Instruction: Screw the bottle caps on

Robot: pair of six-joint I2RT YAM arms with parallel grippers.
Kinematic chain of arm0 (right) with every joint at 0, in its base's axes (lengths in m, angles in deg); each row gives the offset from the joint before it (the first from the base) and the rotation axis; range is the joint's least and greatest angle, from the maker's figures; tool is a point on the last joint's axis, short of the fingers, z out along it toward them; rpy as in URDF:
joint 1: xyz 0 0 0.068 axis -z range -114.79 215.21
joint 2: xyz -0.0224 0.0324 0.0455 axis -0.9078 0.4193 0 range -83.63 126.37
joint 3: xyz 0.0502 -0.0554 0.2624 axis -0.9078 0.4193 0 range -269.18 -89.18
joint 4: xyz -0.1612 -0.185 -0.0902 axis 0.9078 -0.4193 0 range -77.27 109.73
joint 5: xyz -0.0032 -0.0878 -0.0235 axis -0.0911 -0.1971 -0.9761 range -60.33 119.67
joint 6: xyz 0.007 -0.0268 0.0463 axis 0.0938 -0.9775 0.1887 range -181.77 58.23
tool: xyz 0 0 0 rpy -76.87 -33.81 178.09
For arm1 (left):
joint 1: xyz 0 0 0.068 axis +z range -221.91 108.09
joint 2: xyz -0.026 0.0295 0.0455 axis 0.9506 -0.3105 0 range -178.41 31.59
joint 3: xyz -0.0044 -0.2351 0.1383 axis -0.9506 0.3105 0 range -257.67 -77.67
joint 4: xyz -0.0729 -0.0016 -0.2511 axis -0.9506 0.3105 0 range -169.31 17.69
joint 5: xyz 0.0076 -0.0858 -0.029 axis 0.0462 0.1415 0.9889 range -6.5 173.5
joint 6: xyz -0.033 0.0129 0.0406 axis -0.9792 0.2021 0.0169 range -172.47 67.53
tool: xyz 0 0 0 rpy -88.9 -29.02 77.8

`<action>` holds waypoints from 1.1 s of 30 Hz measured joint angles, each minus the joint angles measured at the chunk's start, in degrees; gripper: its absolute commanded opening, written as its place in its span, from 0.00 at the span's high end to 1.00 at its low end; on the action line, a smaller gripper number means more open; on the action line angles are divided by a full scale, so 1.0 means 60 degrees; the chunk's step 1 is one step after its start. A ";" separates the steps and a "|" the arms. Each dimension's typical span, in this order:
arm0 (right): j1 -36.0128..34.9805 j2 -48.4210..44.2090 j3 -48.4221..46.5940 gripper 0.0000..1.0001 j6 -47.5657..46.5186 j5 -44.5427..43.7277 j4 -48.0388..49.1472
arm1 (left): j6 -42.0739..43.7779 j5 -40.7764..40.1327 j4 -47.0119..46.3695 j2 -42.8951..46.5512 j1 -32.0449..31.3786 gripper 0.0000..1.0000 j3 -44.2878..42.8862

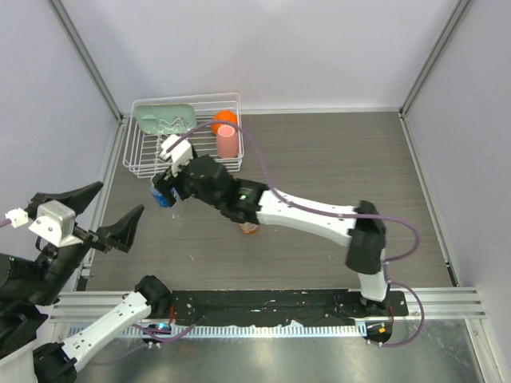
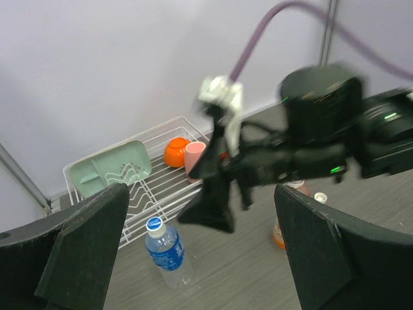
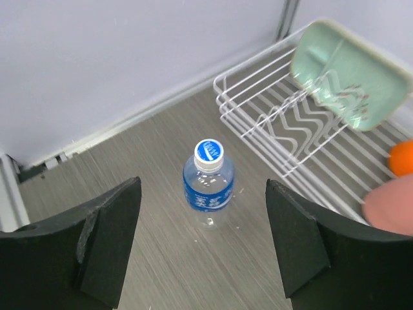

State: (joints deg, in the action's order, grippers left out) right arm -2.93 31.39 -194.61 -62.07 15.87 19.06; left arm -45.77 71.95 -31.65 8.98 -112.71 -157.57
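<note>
Grey tabletop [image 3: 161, 271] holds a blue-labelled bottle [image 3: 208, 187], its writing unreadable.

Clear glossy plastic bottle [image 3: 208, 188] (matt tabletop [image 3: 169, 268])

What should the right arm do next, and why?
Probably lift the right gripper clear of the blue-label bottle: its cap sits on it and the jaws stand open. The loose white cap beside the orange-drink bottle looks like the next target.

Grey wood-grain table [image 1: 335, 159]: wire rack [image 1: 144, 157] far left; blue-label bottle [image 3: 208, 184] upright; orange bottle [image 1: 250, 228]; white cap [image 2: 321, 197].
</note>
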 measured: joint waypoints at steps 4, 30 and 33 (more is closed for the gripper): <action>-0.0022 -0.2295 0.0816 0.26 0.0000 -0.0342 -0.0295 | 0.0266 -0.0106 0.0317 -0.1166 -0.0011 0.00 -0.0900; 0.0244 -1.3005 0.5493 0.52 0.3246 -0.8455 -0.4790 | 0.0040 0.1861 0.2506 -1.5784 -0.1869 0.41 -0.7887; 0.0251 -1.3584 0.5431 0.52 0.3377 -0.8524 -0.4983 | -0.0157 0.2018 0.2466 -1.6491 -0.1847 0.47 -0.7894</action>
State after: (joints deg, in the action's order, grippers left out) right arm -1.42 -50.11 -162.02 -41.80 -35.27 -10.84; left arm -46.71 84.06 -16.85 -89.97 -123.79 -204.93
